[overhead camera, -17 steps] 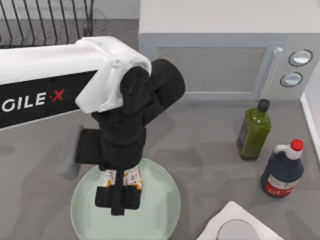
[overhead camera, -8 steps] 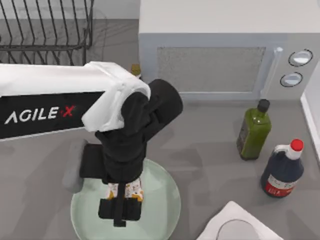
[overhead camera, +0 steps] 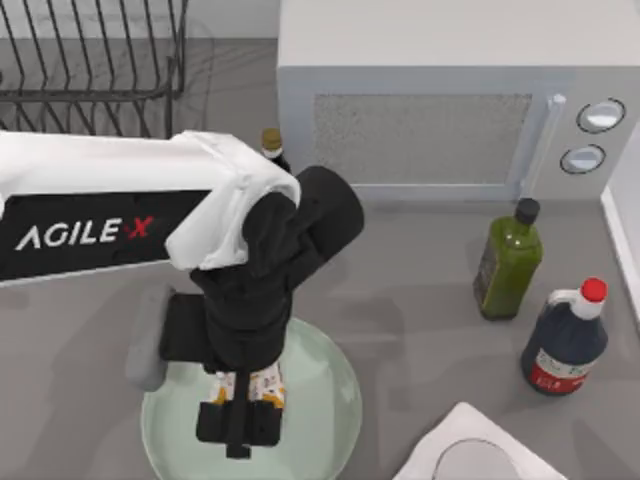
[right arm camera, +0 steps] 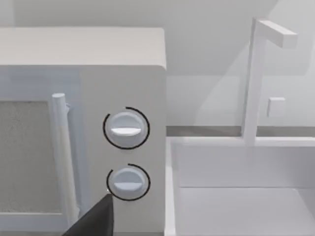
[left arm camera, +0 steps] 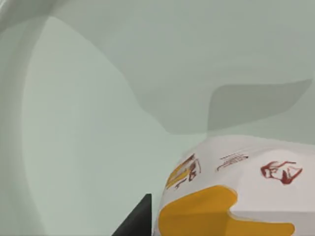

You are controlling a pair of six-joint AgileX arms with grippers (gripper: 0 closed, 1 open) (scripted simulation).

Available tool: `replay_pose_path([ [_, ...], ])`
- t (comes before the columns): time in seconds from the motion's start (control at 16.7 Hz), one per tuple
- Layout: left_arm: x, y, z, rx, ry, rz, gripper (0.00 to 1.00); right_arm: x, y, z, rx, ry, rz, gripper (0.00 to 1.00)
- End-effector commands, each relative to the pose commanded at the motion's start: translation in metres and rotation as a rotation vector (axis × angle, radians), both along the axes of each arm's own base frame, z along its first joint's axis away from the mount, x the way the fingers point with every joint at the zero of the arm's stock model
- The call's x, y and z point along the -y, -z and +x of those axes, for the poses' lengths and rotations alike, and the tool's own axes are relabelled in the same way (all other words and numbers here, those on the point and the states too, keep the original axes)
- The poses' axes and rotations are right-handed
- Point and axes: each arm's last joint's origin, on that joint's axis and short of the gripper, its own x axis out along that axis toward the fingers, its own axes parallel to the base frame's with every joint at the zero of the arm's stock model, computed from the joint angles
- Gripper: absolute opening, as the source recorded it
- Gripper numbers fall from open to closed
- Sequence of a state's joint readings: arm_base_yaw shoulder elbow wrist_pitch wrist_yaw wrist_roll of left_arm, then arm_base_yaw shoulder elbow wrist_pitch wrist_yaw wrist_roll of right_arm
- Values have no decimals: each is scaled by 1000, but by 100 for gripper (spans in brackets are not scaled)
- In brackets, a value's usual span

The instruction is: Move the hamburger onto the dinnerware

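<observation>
The hamburger [overhead camera: 265, 383], a small white-wrapped lump with orange-yellow patches, sits between the fingers of my left gripper [overhead camera: 246, 396], which is shut on it. It is over the middle of the dinnerware [overhead camera: 320, 400], a large pale mint-green plate at the table's front left. The arm hides much of the burger from above. In the left wrist view the hamburger [left arm camera: 231, 196] is close up with one dark finger [left arm camera: 138, 222] beside it. The plate's glossy floor [left arm camera: 88, 123] lies just beneath, and I cannot tell whether they touch. My right gripper [right arm camera: 93, 221] is parked facing the microwave.
A white microwave [overhead camera: 430, 100] stands along the back and a wire dish rack [overhead camera: 90, 60] at the back left. A green bottle [overhead camera: 508, 262] and a dark red-capped bottle [overhead camera: 566, 340] stand at the right. A white angular object [overhead camera: 480, 450] lies at the front. A sink [right arm camera: 236, 187] adjoins the microwave.
My left arm has shifted slightly toward the table's front and right with the hamburger still held over the plate. A bottle top has come into sight behind the arm.
</observation>
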State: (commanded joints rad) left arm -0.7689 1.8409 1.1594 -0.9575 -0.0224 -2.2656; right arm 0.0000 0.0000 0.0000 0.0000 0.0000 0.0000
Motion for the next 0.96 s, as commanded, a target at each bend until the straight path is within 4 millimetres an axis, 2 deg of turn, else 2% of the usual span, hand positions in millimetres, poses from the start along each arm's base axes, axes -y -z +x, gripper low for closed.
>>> replay_pose_path([
  [0.6,0,0,0,0,0,0,98,0,0,0,0,0,0,100],
  [0.96,0,0,0,0,0,0,100,0,0,0,0,0,0,100],
])
